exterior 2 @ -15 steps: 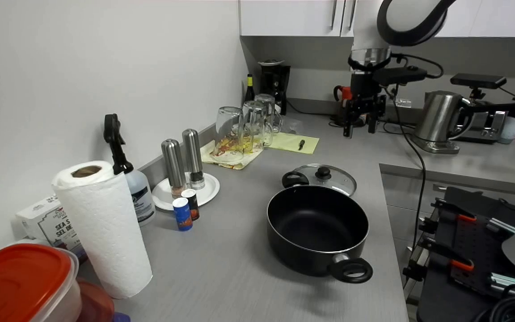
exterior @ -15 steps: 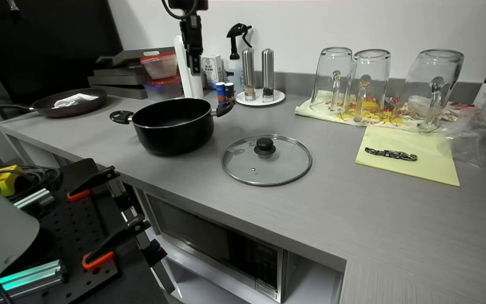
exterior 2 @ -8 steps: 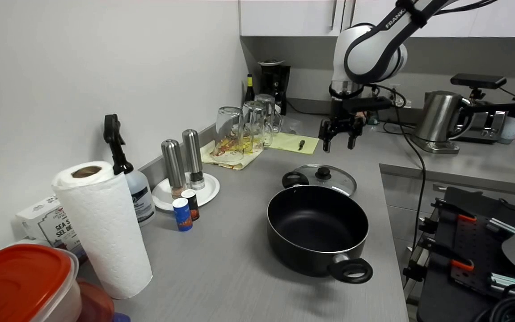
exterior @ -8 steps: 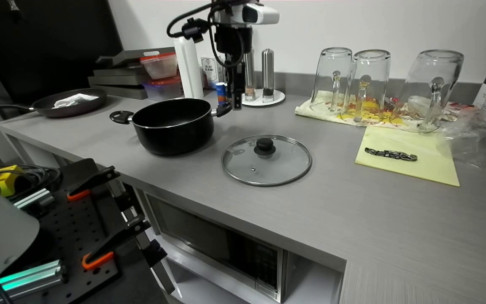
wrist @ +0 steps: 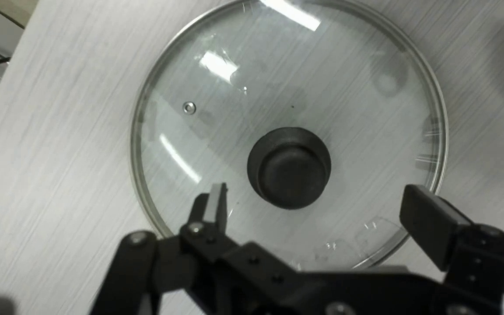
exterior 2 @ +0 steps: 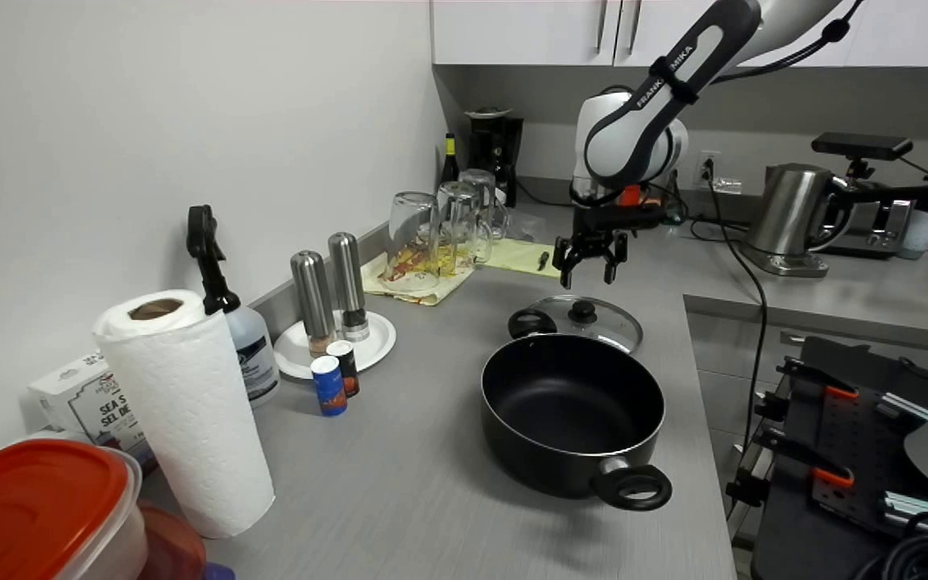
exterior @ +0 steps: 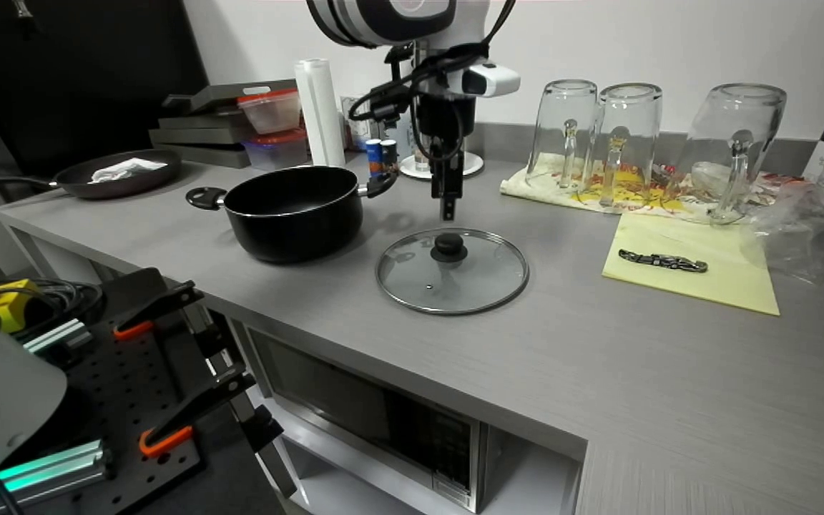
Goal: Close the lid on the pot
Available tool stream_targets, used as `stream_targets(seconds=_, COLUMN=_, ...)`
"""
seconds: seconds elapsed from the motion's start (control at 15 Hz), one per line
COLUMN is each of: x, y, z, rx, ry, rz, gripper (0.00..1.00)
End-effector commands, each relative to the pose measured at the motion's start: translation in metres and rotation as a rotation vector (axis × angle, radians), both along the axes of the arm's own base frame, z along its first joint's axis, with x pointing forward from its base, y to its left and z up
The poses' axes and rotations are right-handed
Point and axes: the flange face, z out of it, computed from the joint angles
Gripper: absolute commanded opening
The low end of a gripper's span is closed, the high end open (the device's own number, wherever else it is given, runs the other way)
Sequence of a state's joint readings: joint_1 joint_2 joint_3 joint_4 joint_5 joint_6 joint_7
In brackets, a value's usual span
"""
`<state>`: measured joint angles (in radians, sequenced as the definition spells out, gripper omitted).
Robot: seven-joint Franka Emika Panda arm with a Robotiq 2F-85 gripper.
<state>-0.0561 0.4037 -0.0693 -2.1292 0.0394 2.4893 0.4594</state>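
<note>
Counter (exterior: 669,386): grey top, seen in both exterior views.
Arm (exterior 2: 633,137): white and black, slanting down from 1 o'clock in an exterior view (bent, its lower end aimed at 6).
Pot (exterior 2: 570,419): wide, black, uncovered, upright on the counter; handles (exterior 2: 633,504) at 11 and 5 o'clock in an exterior view.
Lid (exterior: 453,275): clear, metal-rimmed glass; flat on the counter near the pot, apart from it, between 3 and 4 o'clock of it in an exterior view.
Gripper (exterior 2: 588,275): above the lid, fingers (wrist: 431,227) spread with a wide gap.
Knob (wrist: 291,175): black, mid-lid; wrist view shows the fingers at about its 8 and 4 o'clock, clear of it.
Metal eyelet (wrist: 189,108): in the glass, the knob's 10 o'clock.
</note>
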Motion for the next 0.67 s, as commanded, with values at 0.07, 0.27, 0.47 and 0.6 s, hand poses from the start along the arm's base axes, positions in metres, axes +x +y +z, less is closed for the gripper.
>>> stream_targets(seconds=0.07, x=0.020, y=-0.008, z=-0.020, rx=-0.008, ry=-0.015, rz=-0.060, gripper=1.00)
stream_targets(seconds=0.27, x=0.022, y=-0.013, z=-0.032, rx=-0.004, ry=-0.010, rz=-0.083, gripper=1.00)
stream_targets(seconds=0.47, x=0.022, y=-0.015, z=-0.042, rx=0.008, ry=-0.001, rz=-0.106, gripper=1.00)
stream_targets(seconds=0.6, x=0.021, y=-0.015, z=-0.048, rx=0.017, ry=0.006, rz=-0.116, gripper=1.00)
